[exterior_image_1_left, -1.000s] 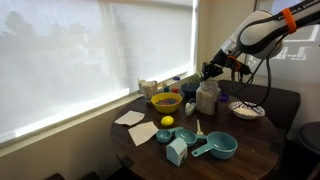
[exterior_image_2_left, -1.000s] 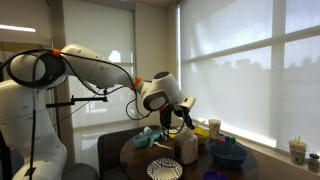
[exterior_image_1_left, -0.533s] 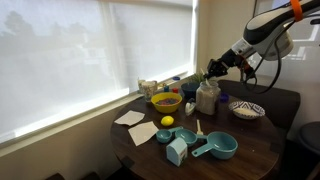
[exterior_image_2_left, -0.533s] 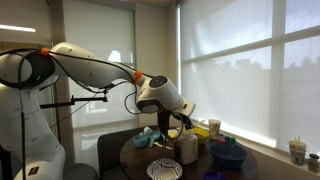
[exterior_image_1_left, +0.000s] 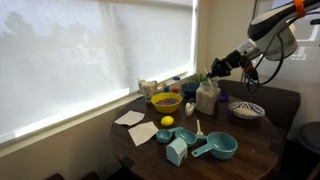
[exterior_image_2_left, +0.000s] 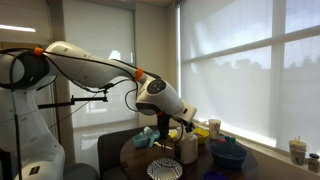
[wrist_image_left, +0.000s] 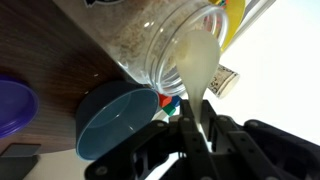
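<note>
Wrist view: clenching on the handle of a pale spoon (wrist_image_left: 200, 62), with the gripper (wrist_image_left: 196, 128) showing at the bottom edge and both fingers pressing the handle between them. Reaching up with the spoon's bowl across the open mouth of a glass jar (wrist_image_left: 150, 40) holding a grainy filling; touching it or not, impossible to tell. Lying just left of the spoon, a blue bowl (wrist_image_left: 115, 118); peeking in at the left edge, a purple bowl (wrist_image_left: 12, 100). Hovering just above the jar (exterior_image_1_left: 207, 97) in an exterior view, on the window side of the round table (exterior_image_1_left: 250, 135). Sitting left of the jar, a yellow bowl (exterior_image_1_left: 166, 101) and, nearer, a lemon (exterior_image_1_left: 167, 121); standing to its right, a patterned bowl (exterior_image_1_left: 246, 110).
</note>
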